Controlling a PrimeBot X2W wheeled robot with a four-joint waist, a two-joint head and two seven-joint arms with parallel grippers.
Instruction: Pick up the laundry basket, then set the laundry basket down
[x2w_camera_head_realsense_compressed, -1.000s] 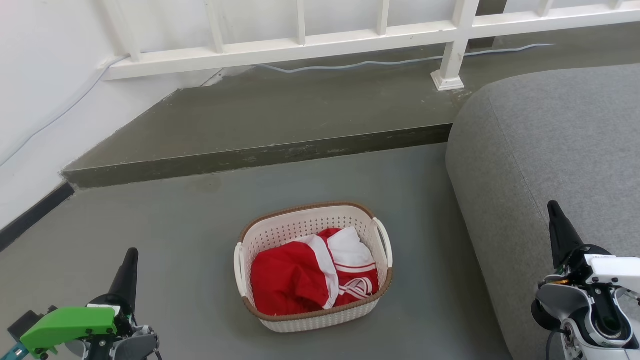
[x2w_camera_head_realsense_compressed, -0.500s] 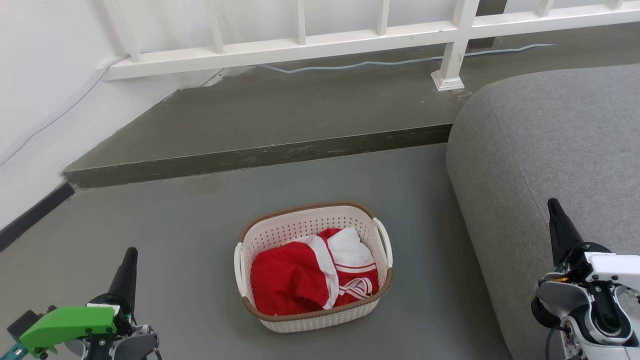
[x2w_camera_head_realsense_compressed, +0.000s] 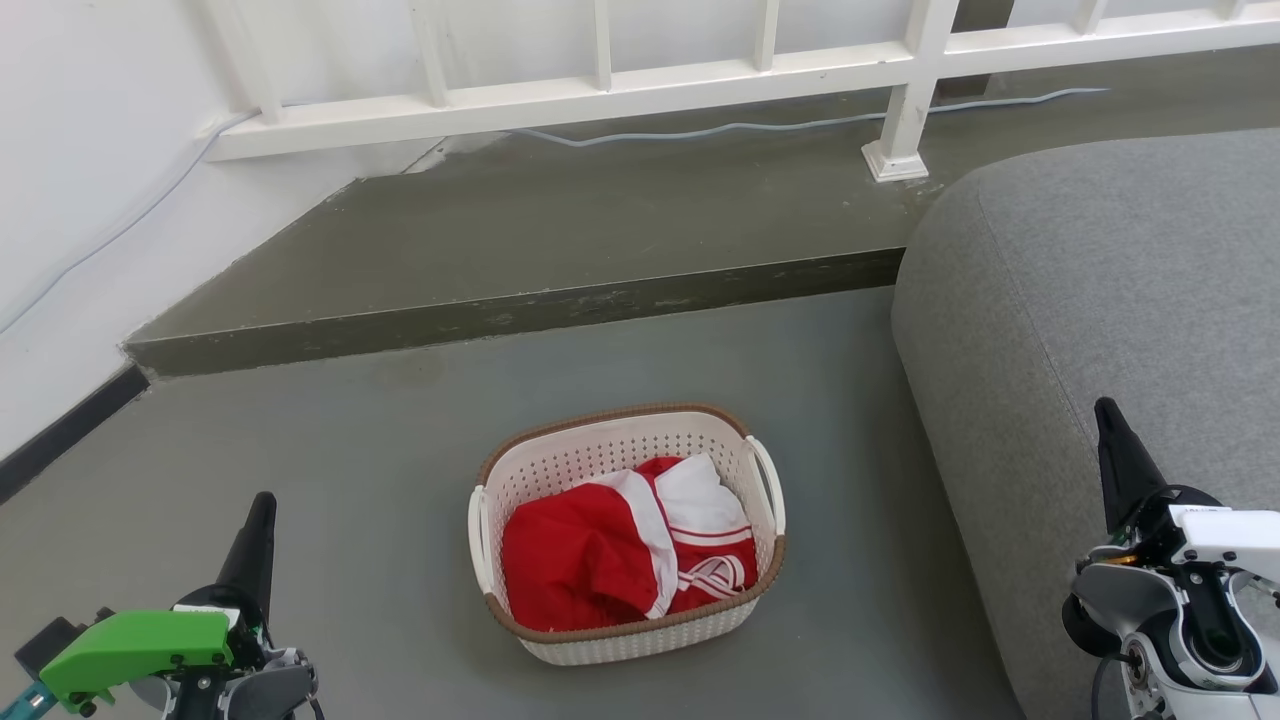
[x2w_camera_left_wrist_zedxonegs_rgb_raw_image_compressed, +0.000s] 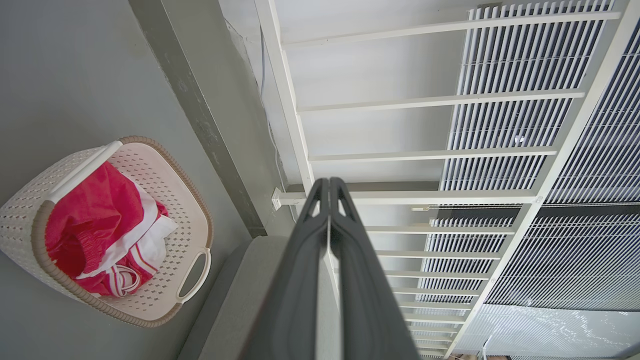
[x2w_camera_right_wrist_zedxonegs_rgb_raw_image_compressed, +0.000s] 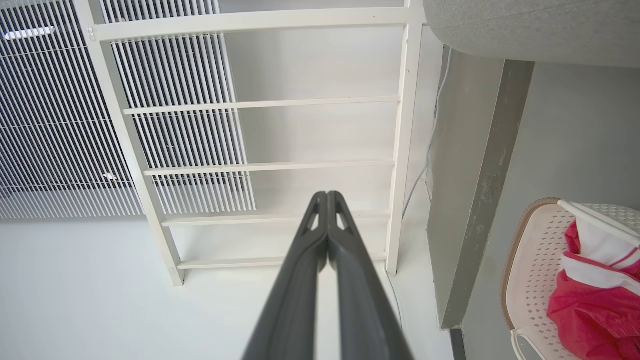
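The laundry basket (x2w_camera_head_realsense_compressed: 600, 455), cream-white and perforated with a brown woven-look rim and two white side handles, stands on the grey floor at the centre of the head view, holding a red and white garment (x2w_camera_head_realsense_compressed: 620, 550). It also appears at the left of the left wrist view (x2w_camera_left_wrist_zedxonegs_rgb_raw_image_compressed: 170, 210) and at the right edge of the right wrist view (x2w_camera_right_wrist_zedxonegs_rgb_raw_image_compressed: 530, 260). My left gripper (x2w_camera_head_realsense_compressed: 262, 505) sits low at the left, apart from the basket, its fingers pressed together and empty (x2w_camera_left_wrist_zedxonegs_rgb_raw_image_compressed: 329, 181). My right gripper (x2w_camera_head_realsense_compressed: 1103, 408) hovers over the sofa at the right, likewise shut and empty (x2w_camera_right_wrist_zedxonegs_rgb_raw_image_compressed: 327, 194).
A grey sofa (x2w_camera_head_realsense_compressed: 1100, 300) fills the right side, close to the basket's right handle. A raised concrete step (x2w_camera_head_realsense_compressed: 520, 310) runs behind the basket, with a white railing (x2w_camera_head_realsense_compressed: 700, 80) and a cable beyond. A white wall (x2w_camera_head_realsense_compressed: 90, 180) closes the left.
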